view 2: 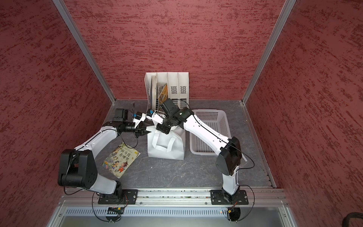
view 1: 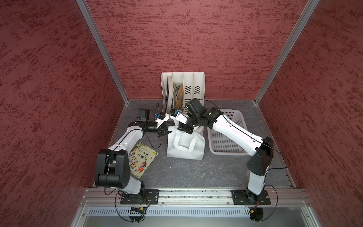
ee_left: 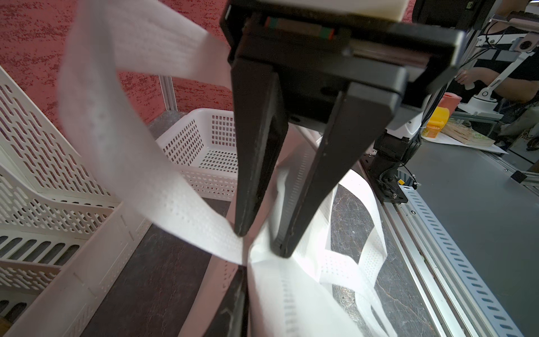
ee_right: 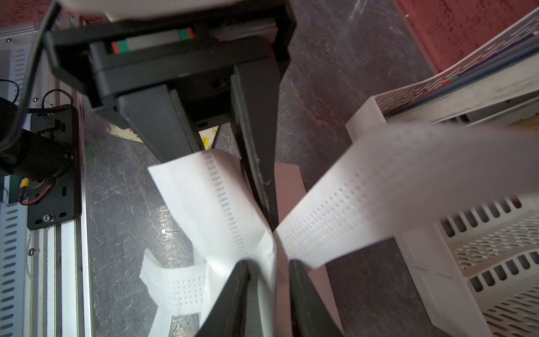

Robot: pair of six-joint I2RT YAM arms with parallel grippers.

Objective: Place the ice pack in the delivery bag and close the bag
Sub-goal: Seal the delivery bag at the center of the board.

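The white delivery bag (view 1: pixel 184 146) stands mid-table in both top views, one loop handle (view 1: pixel 185 141) hanging down its near side. My left gripper (view 1: pixel 167 131) reaches in from the left and is part open at the bag's top rim (ee_left: pixel 264 262); in the left wrist view white fabric is loose between its black fingers (ee_left: pixel 250 175). My right gripper (view 1: pixel 183 129) comes from the right and is closing on the same rim a little further along (ee_right: pixel 221 198); one of its fingertips is hidden behind the fabric. The bag's mouth is covered by both grippers. No ice pack shows in any view.
A white perforated basket (view 1: pixel 227 153) lies right of the bag, under the right arm. A white slotted file rack (view 1: pixel 182 86) with books stands against the back wall. A picture book (view 1: pixel 141 159) lies flat at the front left, beside the left arm.
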